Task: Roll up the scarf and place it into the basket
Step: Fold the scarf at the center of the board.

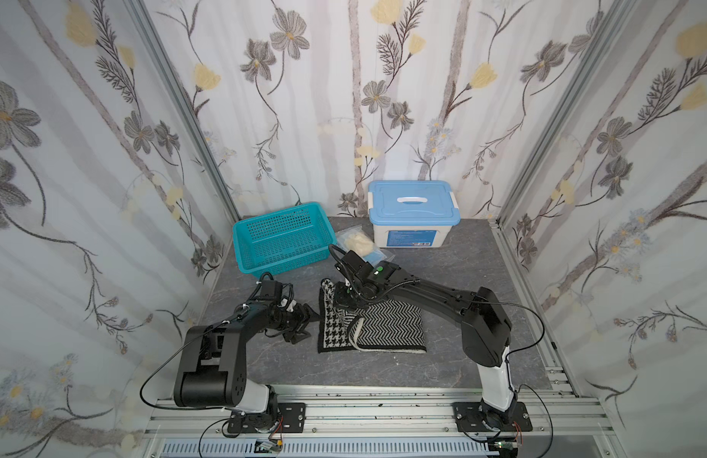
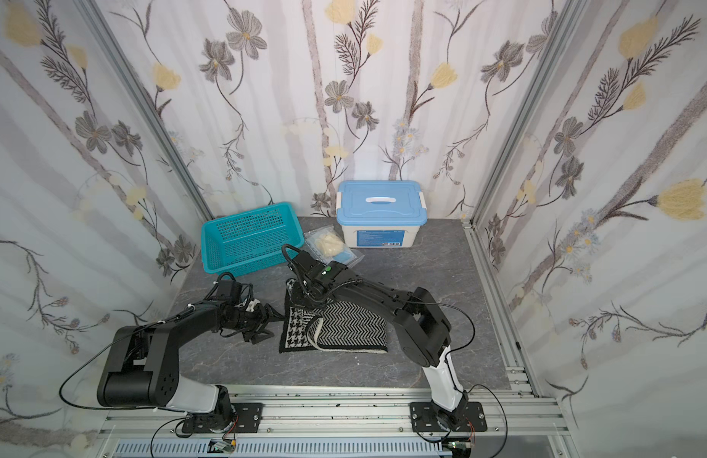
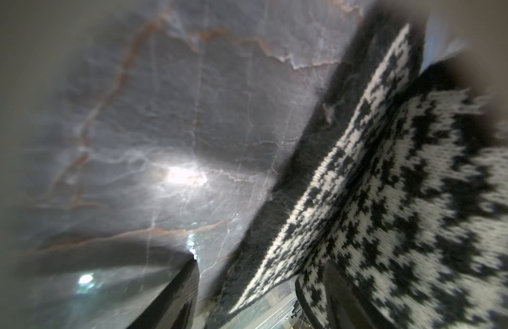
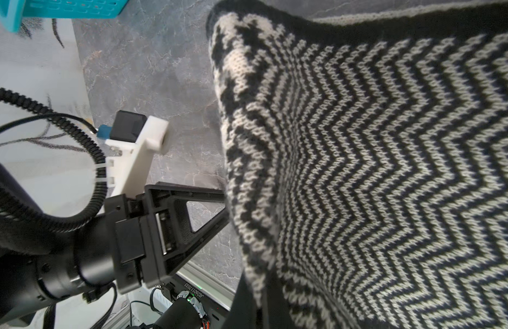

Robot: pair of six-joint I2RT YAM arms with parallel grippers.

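Top views both show the left arm stretched low, left claw [image 1: 313, 326] spread apart at the black-and-white knit scarf [image 1: 387, 325] edge. Beyond it, open grey marbled tabletop [image 1: 264, 357], then the teal perforated plastic basket [image 1: 280, 212]. Right arm arches over, right claw [image 1: 342, 297] clamped on the scarf's far corner.

scarf [image 1: 383, 325]: laid folded on the desk [image 1: 443, 269], far corner raised at the right claw [image 1: 341, 299].
left claw [image 1: 309, 323]: held spread beside the scarf.

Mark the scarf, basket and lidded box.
Black-and-white knit scarf [image 1: 387, 322]: in a top view, herringbone panel.
Teal perforated plastic basket [image 1: 288, 242]: in a top view, bare bottom.
White box with light-blue lid [image 1: 433, 210]: in a top view, lid.
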